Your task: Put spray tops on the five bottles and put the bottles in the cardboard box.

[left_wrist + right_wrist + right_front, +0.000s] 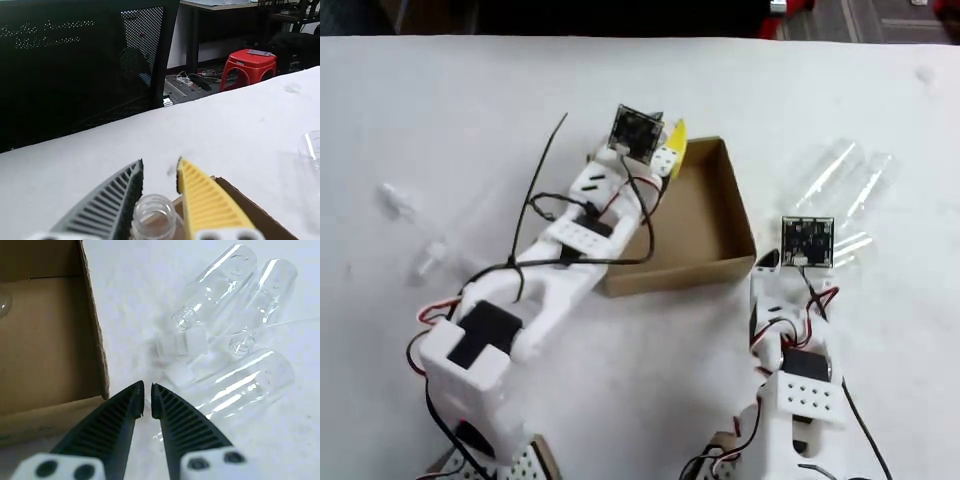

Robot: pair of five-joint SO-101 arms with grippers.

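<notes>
The left gripper (160,162) has its grey and yellow fingers closed against the sides of an open-necked bottle (154,216). No spray top is on it, and its body is cut off below the fingers. Just beyond the yellow finger (207,205) runs the cardboard box (250,209), with only one corner of its rim showing. From above, that arm lies across the box (735,215) and hides most of the gripper; the yellow tip pokes out at the far wall.

The right gripper (147,388) has its black fingers nearly together, a thin slit between them and nothing in it. Just ahead of the tips lie three bare bottles (215,285) on their sides, touching one another, necks toward the gripper. The nearest bottle (245,380) is just beside one finger. The box wall (95,325) stands close on the other side. Over the box floor a clear rounded shape (3,300) is cut off and cannot be identified.

From above the bottles (840,190) melt into glare.
</notes>
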